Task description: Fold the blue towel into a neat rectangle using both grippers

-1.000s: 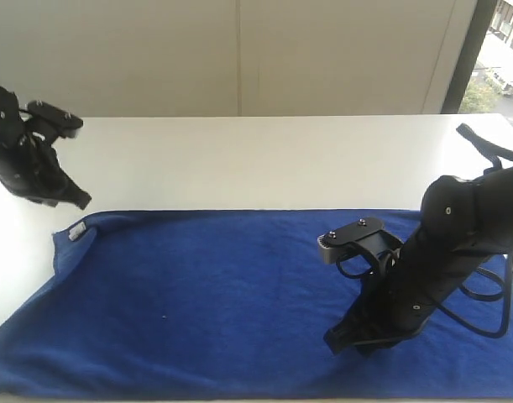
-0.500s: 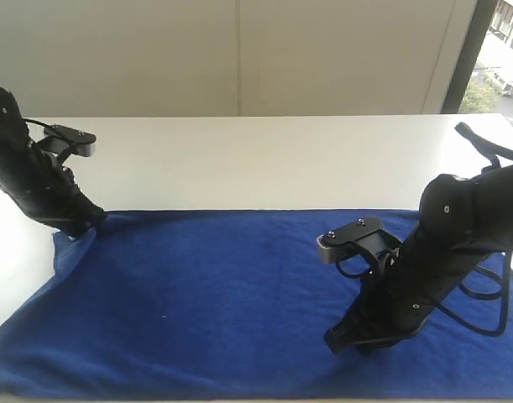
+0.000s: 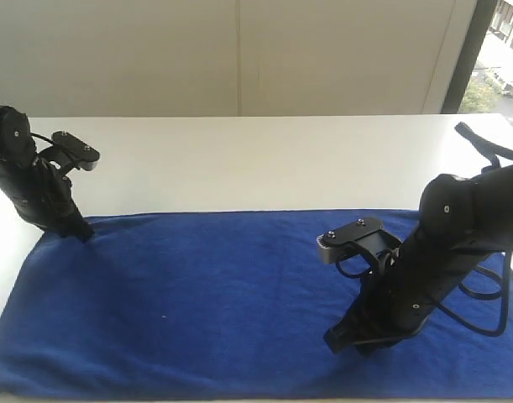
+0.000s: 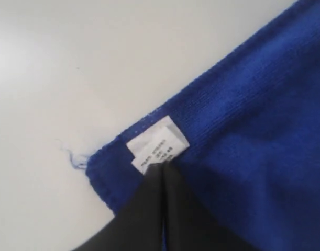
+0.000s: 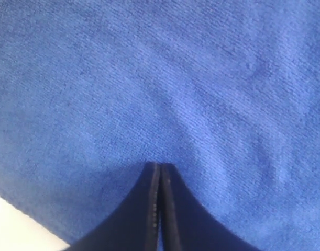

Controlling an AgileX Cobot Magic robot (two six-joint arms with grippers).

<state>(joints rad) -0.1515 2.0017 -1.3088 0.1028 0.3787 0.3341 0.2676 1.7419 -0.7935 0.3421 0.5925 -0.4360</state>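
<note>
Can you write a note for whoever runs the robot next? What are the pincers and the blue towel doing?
The left pincer is shut, tip on the white tag at the back left corner of the blue towel.
The right pincer is shut, tip on the towel's front right part, holding nothing.
The towel lies spread open on the white table.
No fold made yet.
Left to do: grip it with both pincers and fold a neat rectangle.
</note>
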